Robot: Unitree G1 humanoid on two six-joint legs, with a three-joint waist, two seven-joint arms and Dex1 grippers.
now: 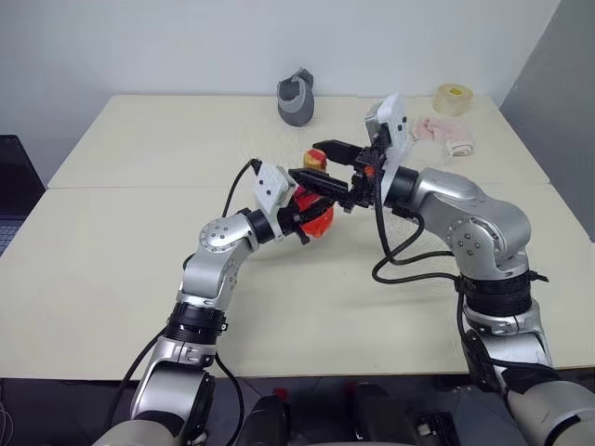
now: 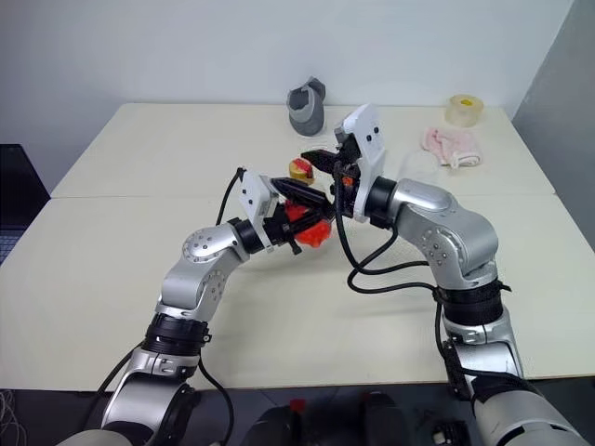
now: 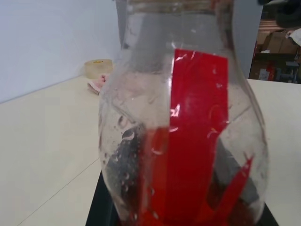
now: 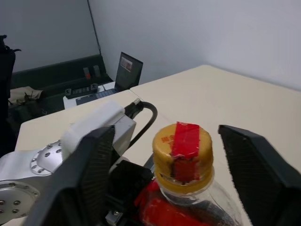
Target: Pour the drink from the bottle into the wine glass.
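Here, over the pale, smooth table [image 1: 112, 279], the left claw [image 1: 311, 209] is closed tight around the lower body of the bottle [image 1: 316, 209], holding it upright near the middle of the table, well above the surface. The bottle is small and clear plastic, bulbous at the base and narrowing upward. In the left wrist view its wall is beaded with droplets, and a strip of red tape runs down it. More red tape or wrapping shows in the lower part of the bottle. On top sits a rounded yellow cap [image 4: 182, 149] with a strip of red tape laid across it and down its side.

Just right of the bottle, the right claw [image 4: 181, 162] comes in level from the right at cap height. Its two black, ribbed fingers [image 4: 256, 165] stand apart on either side of the cap, with clear gaps between them and it, so it grips nothing.

Farther back, a grey, cup-like object [image 1: 297, 98] stands at the far middle of the table. To the far right lie a crumpled pinkish cloth [image 1: 444, 135] and, beyond it, a roll of yellowish tape [image 1: 452, 98].
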